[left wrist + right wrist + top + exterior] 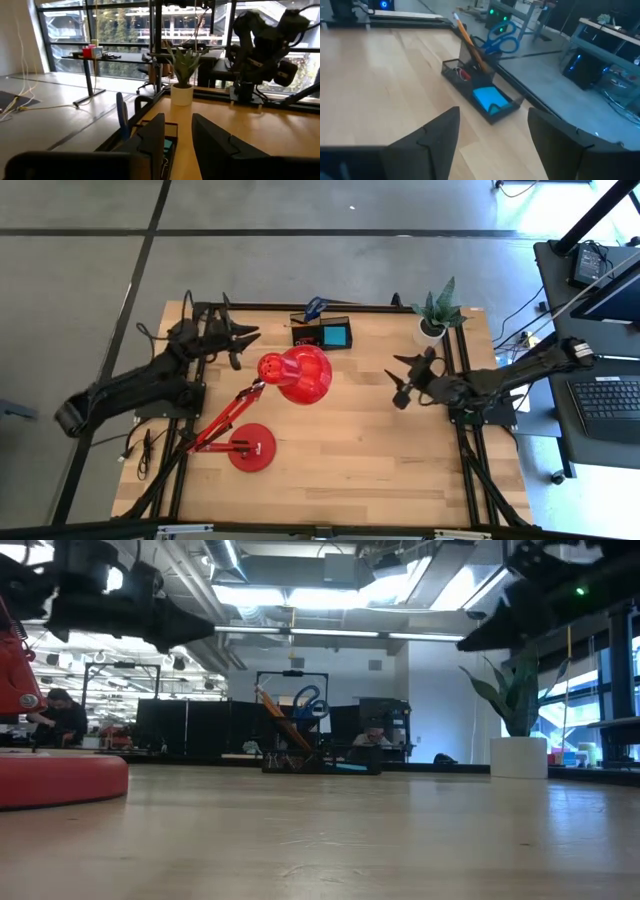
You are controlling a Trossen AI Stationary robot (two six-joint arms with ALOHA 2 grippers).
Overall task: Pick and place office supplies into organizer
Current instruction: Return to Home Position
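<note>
wooden counter (350, 450), far edge: organizer (322, 335) holds scissors (315, 307) upright. left pincer (245, 347) near far-left corner, slightly parted; right pincer (398, 380) by right edge, wide.

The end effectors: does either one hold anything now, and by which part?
Nothing is held. The left end effector and the right end effector are both open and empty.
</note>
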